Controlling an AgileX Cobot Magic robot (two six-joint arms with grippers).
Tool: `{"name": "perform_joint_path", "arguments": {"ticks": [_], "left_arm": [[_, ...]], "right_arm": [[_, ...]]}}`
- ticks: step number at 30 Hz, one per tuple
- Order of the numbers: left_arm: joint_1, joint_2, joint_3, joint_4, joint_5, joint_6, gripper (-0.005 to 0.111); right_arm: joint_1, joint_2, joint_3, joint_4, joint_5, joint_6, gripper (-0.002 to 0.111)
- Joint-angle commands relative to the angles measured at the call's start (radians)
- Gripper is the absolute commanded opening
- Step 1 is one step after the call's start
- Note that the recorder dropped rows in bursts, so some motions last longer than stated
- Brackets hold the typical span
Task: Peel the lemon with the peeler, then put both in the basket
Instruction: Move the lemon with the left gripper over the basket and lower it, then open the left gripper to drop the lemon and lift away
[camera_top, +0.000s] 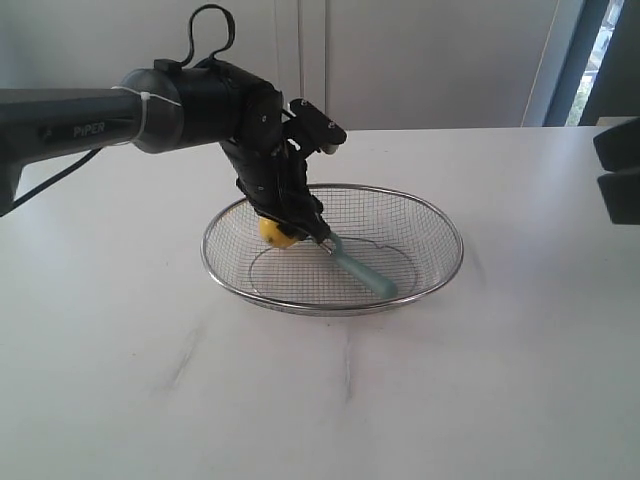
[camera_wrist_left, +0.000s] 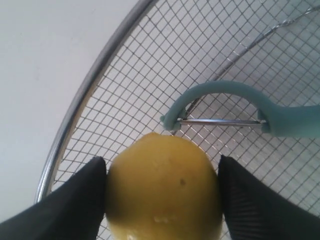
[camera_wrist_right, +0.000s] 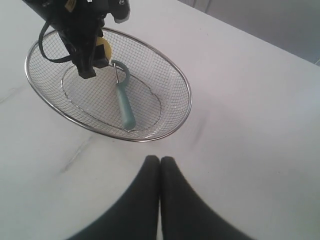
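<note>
Left claw (camera_wrist_left: 162, 167) (arm (camera_top: 60, 118) marked "PiPER") grips the lemon (camera_wrist_left: 162, 197) in the basket (camera_top: 345, 187); right claw (camera_wrist_right: 160, 162) closed, empty.

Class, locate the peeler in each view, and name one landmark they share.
Exterior view: the peeler lies in the basket, right of the lemon.
Left wrist view: its head and blade sit just beyond the lemon.
Right wrist view: the peeler lies along the basket floor.
Shared landmark: the lemon at its blade.
</note>
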Motion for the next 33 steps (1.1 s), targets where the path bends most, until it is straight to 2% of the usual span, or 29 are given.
{"name": "perform_joint_path", "arguments": {"ticks": [1,8,14,17,23,25,26,28,29,31,33], "left_arm": [[-0.002,0.01,-0.006,-0.001,0.008,-0.005,0.009],[-0.002,0.042,-0.006,-0.003,0.059,-0.005,0.049],[-0.002,0.036,-0.01,-0.009,0.055,-0.005,0.077],[-0.002,0.024,-0.014,-0.013,0.055,-0.005,0.082],[-0.002,-0.044,-0.068,-0.06,0.123,-0.021,0.082],[-0.002,-0.086,-0.087,-0.059,0.208,-0.034,0.08],[-0.002,-0.123,-0.107,-0.059,0.317,-0.034,0.071],[-0.002,-0.185,-0.125,-0.057,0.495,-0.026,0.046],[-0.002,-0.221,-0.124,-0.057,0.574,0.004,0.028],[-0.002,-0.294,-0.102,-0.058,0.628,0.033,0.0],[-0.002,-0.361,-0.044,-0.059,0.628,0.04,0.0]], "right_arm": [[-0.006,-0.002,0.004,-0.004,-0.014,0.007,0.0],[-0.006,-0.002,0.004,-0.004,-0.016,0.007,0.0],[-0.006,-0.002,0.004,-0.004,-0.014,0.007,0.0],[-0.006,-0.002,0.008,-0.004,-0.014,0.007,0.0],[-0.006,-0.002,0.013,-0.004,-0.031,0.007,0.0],[-0.006,-0.002,0.019,-0.004,-0.046,0.007,0.0],[-0.006,-0.002,0.031,-0.004,-0.067,0.0,0.0],[-0.006,-0.002,0.04,-0.004,-0.09,0.0,0.0],[-0.006,-0.002,0.041,-0.004,-0.094,0.0,0.0],[-0.006,-0.002,0.041,-0.004,-0.107,0.0,0.0],[-0.006,-0.002,0.041,-0.004,-0.116,-0.025,0.0]]}}
